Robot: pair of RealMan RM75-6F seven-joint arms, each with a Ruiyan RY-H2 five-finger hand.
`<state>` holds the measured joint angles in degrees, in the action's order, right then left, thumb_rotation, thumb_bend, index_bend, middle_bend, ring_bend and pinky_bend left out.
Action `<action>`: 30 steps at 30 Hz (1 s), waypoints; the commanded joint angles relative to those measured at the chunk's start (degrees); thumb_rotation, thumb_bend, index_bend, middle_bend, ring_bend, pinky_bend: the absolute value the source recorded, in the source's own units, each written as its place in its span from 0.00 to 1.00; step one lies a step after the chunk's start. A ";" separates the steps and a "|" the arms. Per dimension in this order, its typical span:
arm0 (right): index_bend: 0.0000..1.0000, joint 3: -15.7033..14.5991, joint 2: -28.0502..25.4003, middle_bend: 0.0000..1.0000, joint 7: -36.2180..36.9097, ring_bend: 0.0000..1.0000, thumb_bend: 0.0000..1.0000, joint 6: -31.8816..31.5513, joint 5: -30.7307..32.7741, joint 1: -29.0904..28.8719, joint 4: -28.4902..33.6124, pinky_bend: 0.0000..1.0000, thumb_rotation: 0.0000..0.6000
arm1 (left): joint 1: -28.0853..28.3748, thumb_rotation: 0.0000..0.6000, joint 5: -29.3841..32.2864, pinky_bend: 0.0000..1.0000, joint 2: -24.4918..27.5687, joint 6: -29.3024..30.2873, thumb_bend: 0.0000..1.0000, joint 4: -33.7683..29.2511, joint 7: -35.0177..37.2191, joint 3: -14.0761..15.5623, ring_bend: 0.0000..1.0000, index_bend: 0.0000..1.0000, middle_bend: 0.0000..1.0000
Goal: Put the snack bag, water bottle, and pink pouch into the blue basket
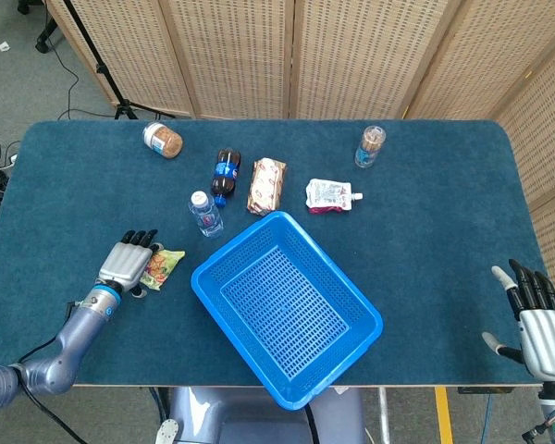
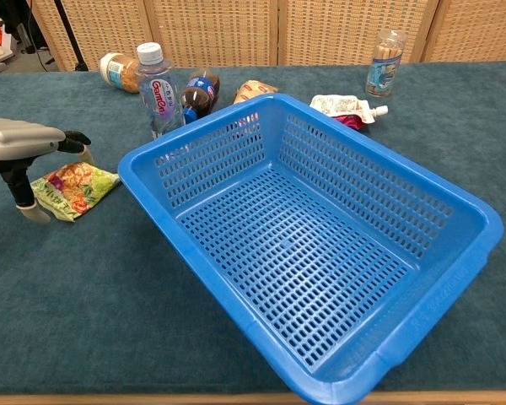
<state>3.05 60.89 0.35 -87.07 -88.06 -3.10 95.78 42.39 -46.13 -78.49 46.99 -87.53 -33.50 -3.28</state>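
The green snack bag (image 1: pixel 166 265) (image 2: pixel 74 187) lies flat on the table, left of the blue basket (image 1: pixel 224 262) (image 2: pixel 148 165). My left hand (image 1: pixel 127 262) (image 2: pixel 21 152) hovers over the bag's left edge with fingers stretched out and nothing held. The water bottle (image 1: pixel 204 214) (image 2: pixel 158 89) stands upright just behind the basket's left corner. The pink pouch (image 1: pixel 330 196) (image 2: pixel 344 107) lies behind the basket's far corner. The basket is empty. My right hand (image 1: pixel 536 310) is open at the table's front right edge, far from everything.
A cola bottle (image 1: pixel 226 174) (image 2: pixel 198 94) and a brown snack pack (image 1: pixel 266 185) (image 2: pixel 255 89) lie behind the basket. A tipped jar (image 1: pixel 163 140) (image 2: pixel 121 71) sits back left and a clear jar (image 1: pixel 371 146) (image 2: pixel 385 52) back right. Folding screens stand behind.
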 commanded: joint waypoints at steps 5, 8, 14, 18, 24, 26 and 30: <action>0.10 0.09 -0.21 0.00 0.62 0.00 0.16 -0.02 0.08 0.07 -0.09 0.04 1.00 | -1.11 1.00 -4.32 0.34 -6.27 8.42 0.22 5.47 -2.51 2.08 0.28 0.66 0.31; 0.10 0.11 -0.26 0.00 0.74 0.00 0.16 -0.07 0.05 0.11 -0.09 0.04 1.00 | -1.97 1.00 -7.32 0.41 -7.31 10.85 0.30 6.63 -1.27 2.05 0.37 0.77 0.42; 0.10 0.11 -0.27 0.00 0.83 0.00 0.16 0.17 0.16 0.06 -0.11 0.04 1.00 | -2.98 1.00 -11.19 0.50 -5.83 13.71 0.36 5.53 1.73 0.70 0.48 0.84 0.47; 0.10 0.08 -0.29 0.00 0.81 0.00 0.16 0.20 0.15 0.09 -0.02 0.04 1.00 | -3.57 1.00 -13.02 0.50 -2.47 15.52 0.36 1.28 3.77 -0.94 0.49 0.84 0.47; 0.10 0.05 -0.27 0.00 0.72 0.00 0.16 0.43 0.21 0.05 0.13 0.04 1.00 | -4.15 1.00 -15.89 0.51 1.73 17.24 0.36 -6.41 7.54 -3.31 0.50 0.85 0.48; 0.10 0.04 -0.23 0.00 0.66 0.00 0.16 0.57 0.27 0.01 0.13 0.04 1.00 | -4.22 1.00 -17.46 0.51 2.57 17.56 0.36 -8.77 8.84 -3.75 0.50 0.85 0.48; 0.10 0.08 -0.25 0.00 0.72 0.00 0.16 0.51 0.28 0.03 0.18 0.04 1.00 | -4.10 1.00 -21.62 0.51 2.58 18.92 0.36 -11.50 10.29 -4.27 0.50 0.85 0.48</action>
<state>3.13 60.63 1.07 -86.56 -87.78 -3.07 95.96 38.31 -65.56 -76.11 64.89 -97.62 -24.35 -7.00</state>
